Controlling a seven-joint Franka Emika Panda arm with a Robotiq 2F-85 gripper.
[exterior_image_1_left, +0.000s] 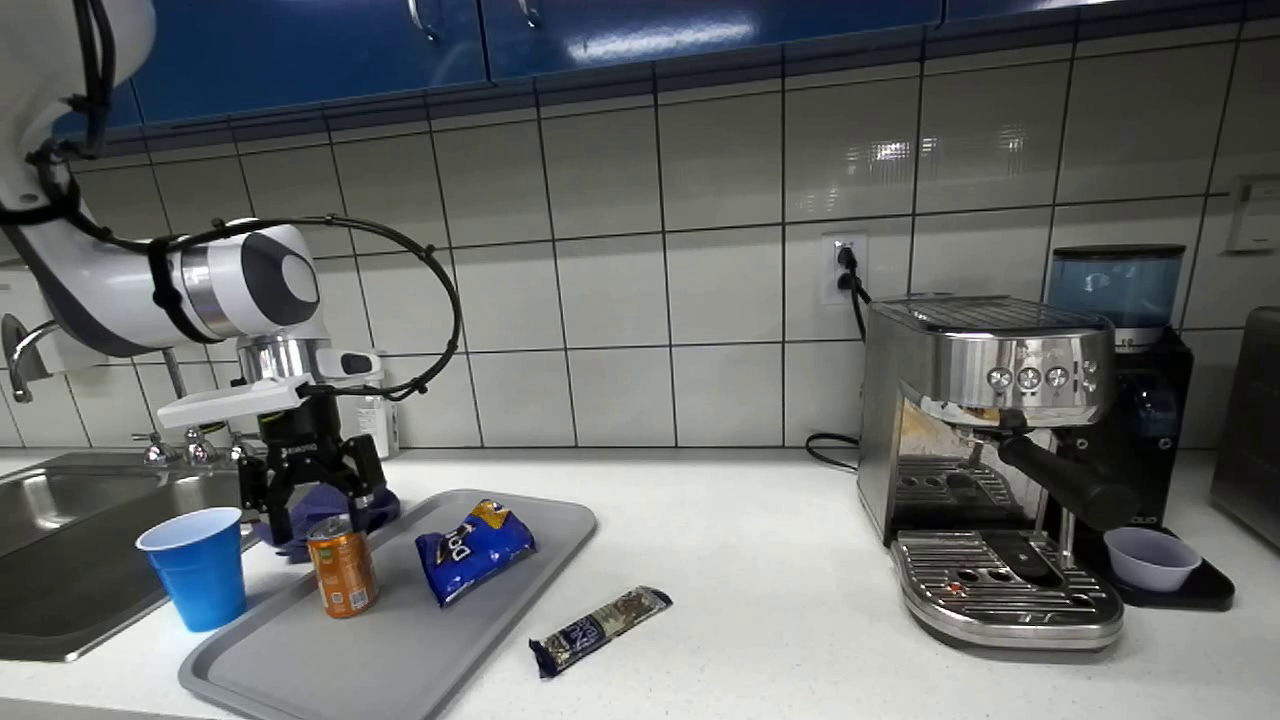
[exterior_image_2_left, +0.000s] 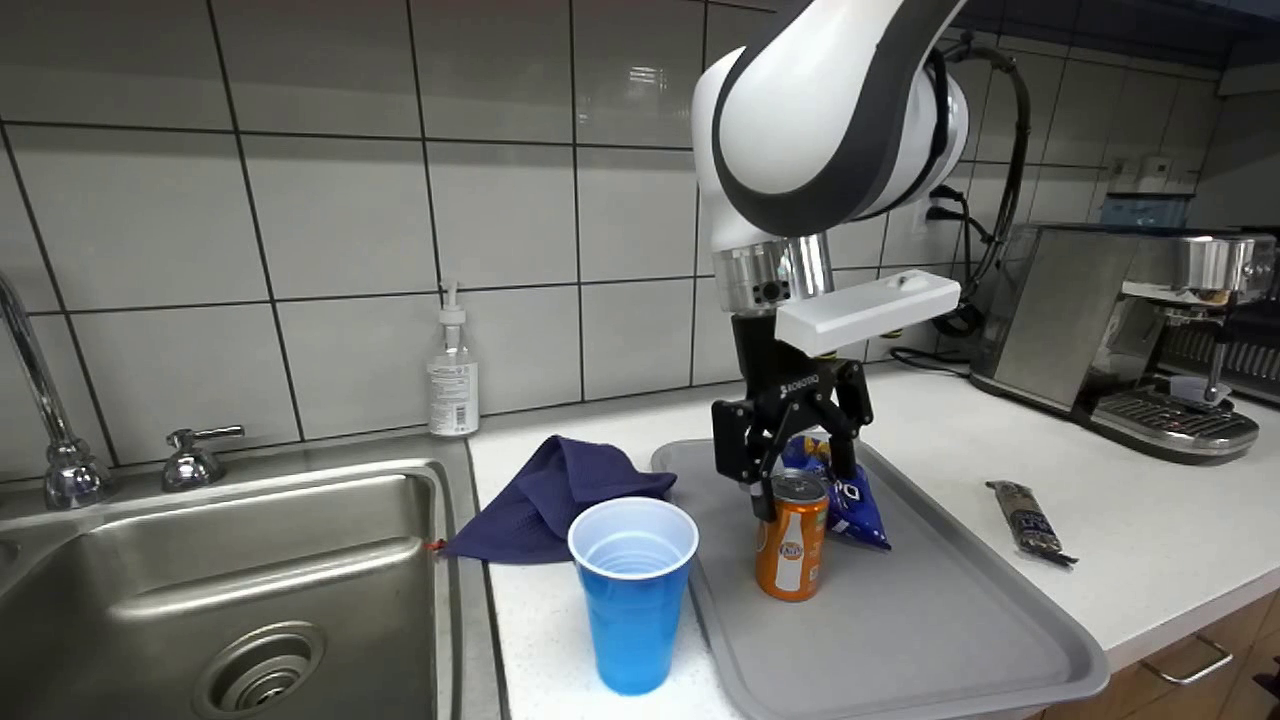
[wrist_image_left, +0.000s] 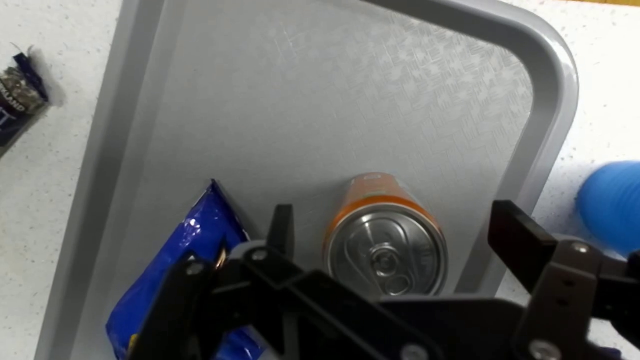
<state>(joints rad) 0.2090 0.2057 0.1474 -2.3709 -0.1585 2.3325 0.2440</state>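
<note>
end effector (wrist_image_left: 392, 215) over tray (wrist_image_left: 280, 105): fingers (wrist_image_left: 282, 225) spread wider than can (exterior_image_2_left: 791, 548), presumably for clearance, nothing gripped | can: upright on tray, likely steady on its flat base | chip bag (exterior_image_1_left: 475, 552): lying on tray, presumably too limp to stand | cup (exterior_image_2_left: 633, 620): on counter (exterior_image_1_left: 740, 560) beside tray

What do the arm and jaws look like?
White, rounded arm with dark grey panels and a silver collar at the wrist. Black straps hold a black cable that loops outside it. The jaws are black and angular, with jointed links; white "ROBOTIQ" lettering marks their base. A white bar juts out above them.
</note>
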